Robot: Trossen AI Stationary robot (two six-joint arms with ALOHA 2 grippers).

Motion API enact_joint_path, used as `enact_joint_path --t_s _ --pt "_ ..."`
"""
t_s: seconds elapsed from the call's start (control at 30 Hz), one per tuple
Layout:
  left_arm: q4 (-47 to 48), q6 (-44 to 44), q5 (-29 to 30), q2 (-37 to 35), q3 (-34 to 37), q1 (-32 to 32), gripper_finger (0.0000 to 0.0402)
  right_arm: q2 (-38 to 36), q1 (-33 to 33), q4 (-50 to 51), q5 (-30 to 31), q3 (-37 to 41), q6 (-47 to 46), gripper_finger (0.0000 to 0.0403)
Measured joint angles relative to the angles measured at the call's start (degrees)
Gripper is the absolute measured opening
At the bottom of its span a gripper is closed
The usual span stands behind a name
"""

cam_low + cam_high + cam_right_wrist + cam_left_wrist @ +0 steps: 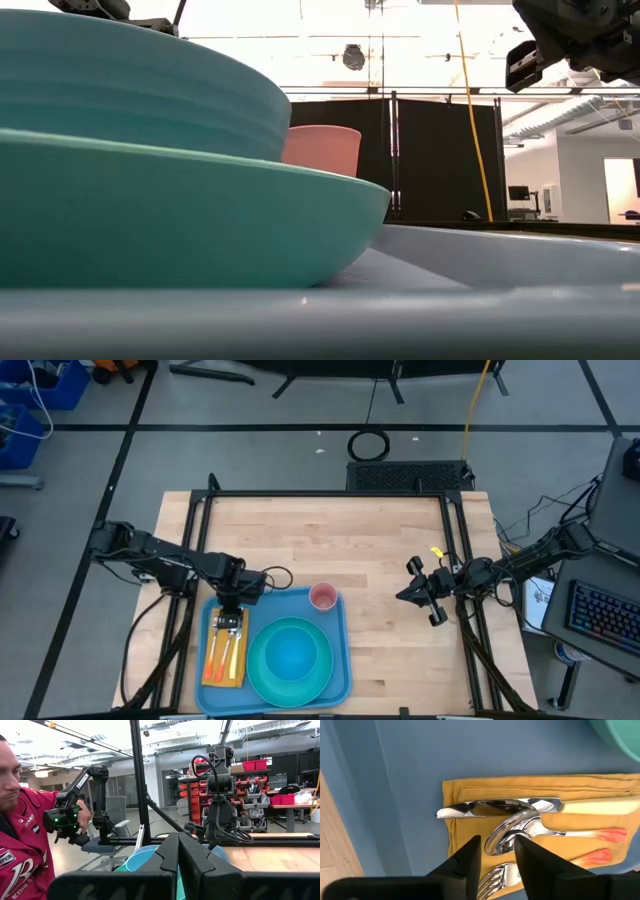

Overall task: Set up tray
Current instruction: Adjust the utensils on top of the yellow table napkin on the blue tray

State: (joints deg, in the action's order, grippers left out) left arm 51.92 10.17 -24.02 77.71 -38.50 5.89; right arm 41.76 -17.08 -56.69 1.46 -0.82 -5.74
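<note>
Left end effector (497, 857), fingers slightly parted around the spoon (512, 832) bowl on the napkin (470, 790) at tray's (340, 650) 9 o'clock: close on it first, then release gently, lift straight up; right end effector (425, 592) shut, empty.

Your layout, item by item. Tray (338, 660): at the table's (380, 540) near edge, left of centre. Napkin (238, 660): in the tray's left part, with a knife (520, 806), spoon (520, 827) and fork (495, 875) lying on it. Plate (262, 670): right of the napkin, bowl (292, 653) on it. Cup (323, 596): in the tray's far right corner, behind the plate.
</note>
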Motion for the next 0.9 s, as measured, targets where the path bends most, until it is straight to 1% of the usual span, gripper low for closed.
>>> enact_joint_path --t_s 0.1,0.33,0.37,0.53,0.63,0.77,0.9 --pt "0.0 -0.1 0.0 0.0 0.0 0.0 0.0093 0.0 0.0 0.0 0.0 0.0 0.0 0.0000" --pt "0.5 -0.5 -0.1 0.0 0.0 0.0 0.0014 0.0 0.0 0.0 0.0 0.0 0.0 0.0000" --pt "0.8 -0.6 -0.2 0.0 0.0 0.0 0.0008 0.0 0.0 0.0 0.0 0.0 0.0 0.0000" --pt "2.1 1.7 -0.2 0.0 0.0 0.0 0.0010 0.0 0.0 0.0 0.0 0.0 0.0 0.0000" --pt "2.5 2.0 -0.2 0.0 0.0 0.0 0.0004 0.0 0.0 0.0 0.0 0.0 0.0 0.0000" --pt "3.3 3.0 -0.1 0.0 0.0 0.0 0.0008 0.0 0.0 0.0 0.0 0.0 0.0 0.0000" --pt "4.8 3.0 0.0 0.0 0.0 0.0 0.0003 0.0 0.0 0.0 0.0 0.0 0.0 0.0000"
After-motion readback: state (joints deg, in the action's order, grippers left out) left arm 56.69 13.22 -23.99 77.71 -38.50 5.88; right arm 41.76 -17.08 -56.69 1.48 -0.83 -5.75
